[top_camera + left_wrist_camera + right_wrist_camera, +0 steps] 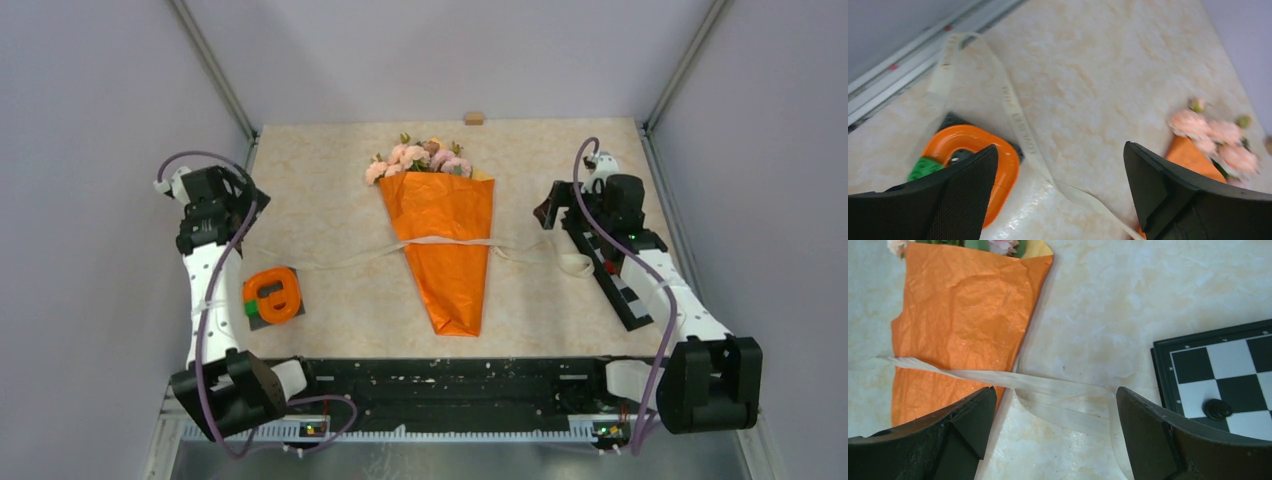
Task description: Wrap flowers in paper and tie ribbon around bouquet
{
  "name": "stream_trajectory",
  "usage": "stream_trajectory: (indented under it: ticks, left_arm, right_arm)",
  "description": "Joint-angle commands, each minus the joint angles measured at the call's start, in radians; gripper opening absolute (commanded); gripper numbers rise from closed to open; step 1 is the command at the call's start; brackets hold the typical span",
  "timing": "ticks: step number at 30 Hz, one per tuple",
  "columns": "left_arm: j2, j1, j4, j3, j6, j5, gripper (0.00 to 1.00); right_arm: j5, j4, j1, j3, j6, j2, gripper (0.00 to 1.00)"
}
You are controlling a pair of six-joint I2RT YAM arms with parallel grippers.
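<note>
Lying flat, paper cone [445, 200] holding flowers [420, 157], ribbon [447, 240] crossing its middle

ribbon [1017, 119] print: a run of small faint lettering goes along the strip, left of centre in the left wrist view, but tbh it's too blurry to make out a single word
same ribbon, top and right wrist views: lettering too small to tell
anything else readable: nope, none
</note>
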Motion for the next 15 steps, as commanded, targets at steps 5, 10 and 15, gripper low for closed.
stream_trajectory:
  ticks: [5, 10, 15]
  left_arm:
    - [0.058, -0.177, 0.507, -0.195, 0.081, 0.840, 0.99]
    - [0.326, -0.359, 0.540, -0.168, 0.117, 0.879, 0.99]
    - [0.521, -0.392, 0.662, -0.140, 0.080, 0.988, 0.99]
  right_arm:
    - [0.078, 0.213, 0.158, 0.061, 0.189, 0.172, 0.93]
    - [0.098, 0.292, 0.218, 0.128, 0.304, 0.372, 0.93]
    - [0.078, 0.311, 0.237, 0.211, 0.349, 0.566, 0.93]
